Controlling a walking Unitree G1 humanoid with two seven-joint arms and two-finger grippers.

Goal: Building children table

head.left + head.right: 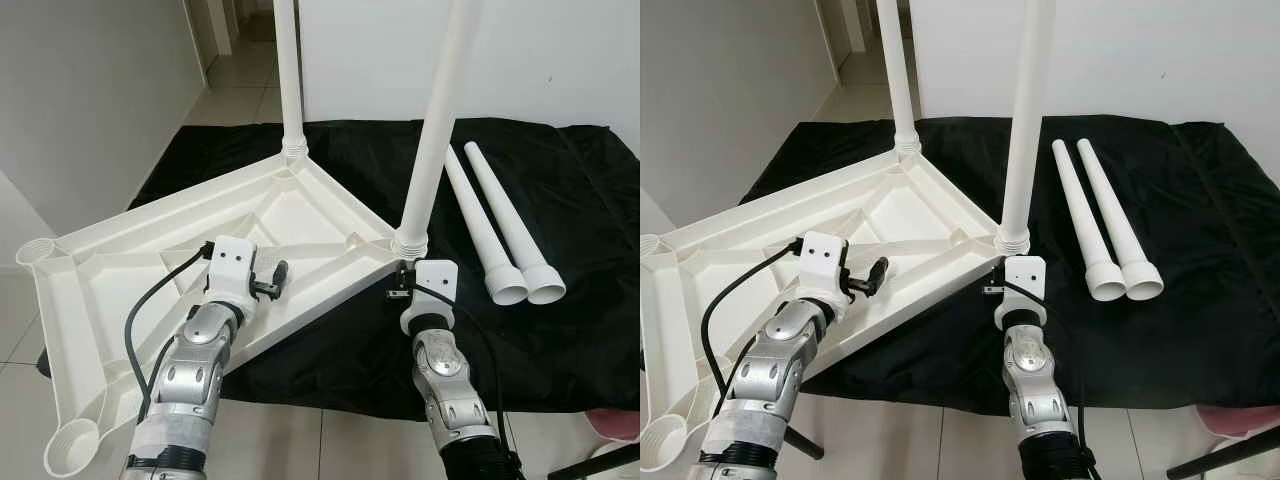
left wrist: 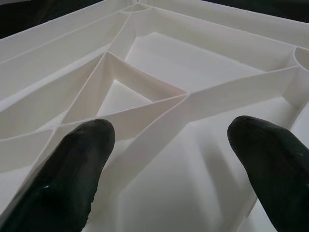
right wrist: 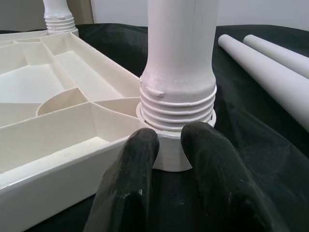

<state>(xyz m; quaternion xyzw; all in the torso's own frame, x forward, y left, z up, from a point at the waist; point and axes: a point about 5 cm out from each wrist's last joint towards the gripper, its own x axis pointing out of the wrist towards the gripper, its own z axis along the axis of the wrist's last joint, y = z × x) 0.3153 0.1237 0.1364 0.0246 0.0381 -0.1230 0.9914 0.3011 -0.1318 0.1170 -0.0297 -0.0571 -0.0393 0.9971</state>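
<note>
The white ribbed table top (image 1: 120, 270) lies upside down, partly on the black cloth. One white leg (image 1: 289, 80) stands screwed into its far corner. A second leg (image 1: 432, 130) stands in the right corner socket (image 3: 169, 154). Two loose legs (image 1: 480, 215) (image 1: 512, 210) lie side by side on the cloth to the right. My left gripper (image 2: 171, 145) is open over the ribs near the top's front edge. My right gripper (image 3: 169, 140) is shut, its tips right in front of the socket at the second leg's threaded base, holding nothing.
Empty round sockets sit at the top's left corner (image 1: 35, 250) and near-left corner (image 1: 72, 447), which overhang the tiled floor. The black cloth (image 1: 580, 330) reaches the white wall. A pink object (image 1: 615, 425) and a dark bar (image 1: 600, 462) are at the near right.
</note>
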